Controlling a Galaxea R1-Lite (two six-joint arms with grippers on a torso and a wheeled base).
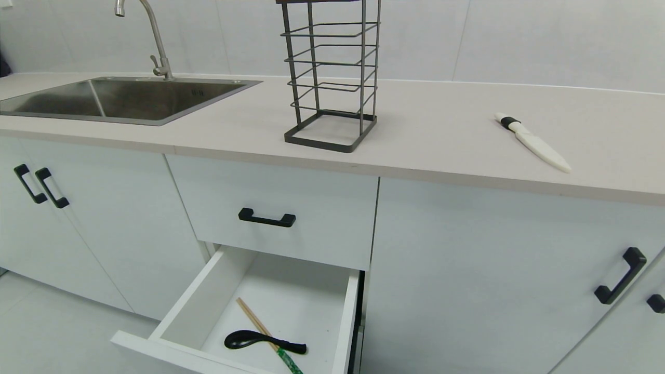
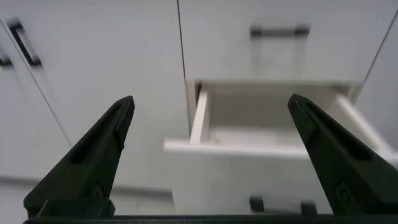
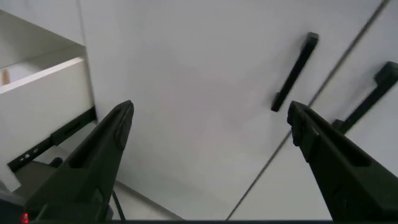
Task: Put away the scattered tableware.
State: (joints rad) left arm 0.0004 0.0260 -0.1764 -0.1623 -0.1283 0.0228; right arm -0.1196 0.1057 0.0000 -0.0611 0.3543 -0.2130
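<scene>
Pale surface point(image 1: 441, 130) carries a white knife point(image 1: 531, 141); below, the open drawer point(image 1: 200, 296) holds a black spoon point(image 1: 244, 339) and chopsticks point(image 1: 254, 318). Left end effector point(image 2: 211, 102) and right end effector point(image 3: 211, 106) both gape wide, empty.

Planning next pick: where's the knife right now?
Head view: the white knife lies on the countertop at the right, apart from the wire rack to its left.
</scene>
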